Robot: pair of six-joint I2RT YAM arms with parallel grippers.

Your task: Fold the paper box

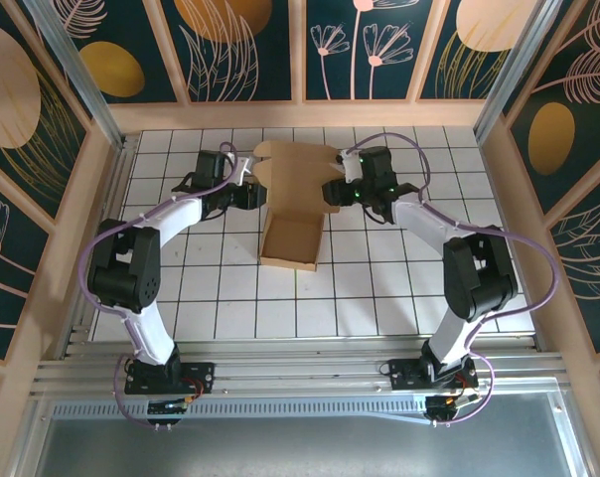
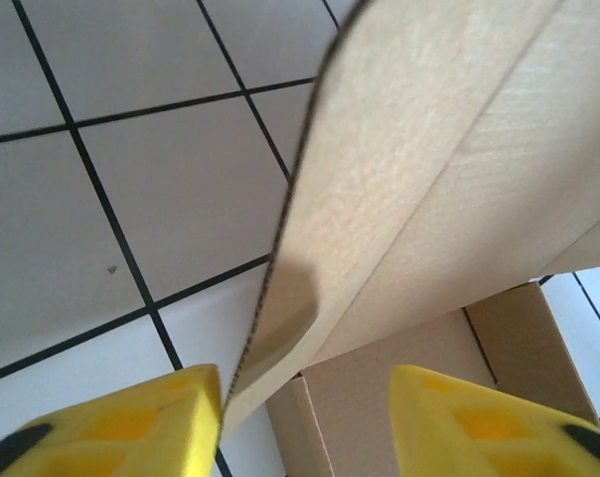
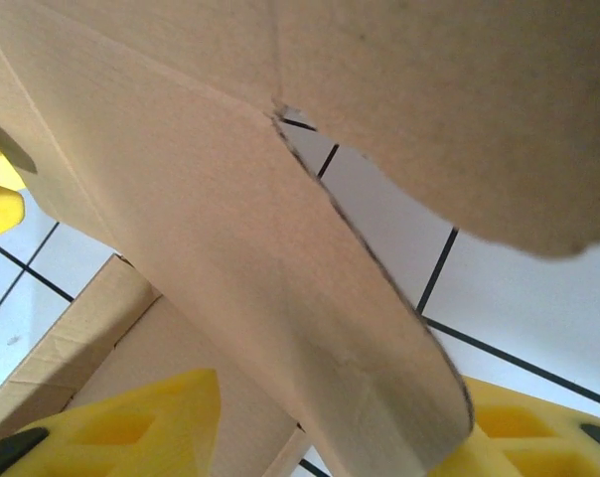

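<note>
From above: the paper box is sitting half-formed mid-table, its rear flaps rising between the left gripper and right gripper.

Left wrist: the left gripper is standing released, a box flap brushing one finger.

Right wrist: the right gripper is gaping likewise around a box flap.

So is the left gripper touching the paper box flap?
Touching. In the left wrist view the paper box flap edge rests against one finger of the left gripper.
</note>
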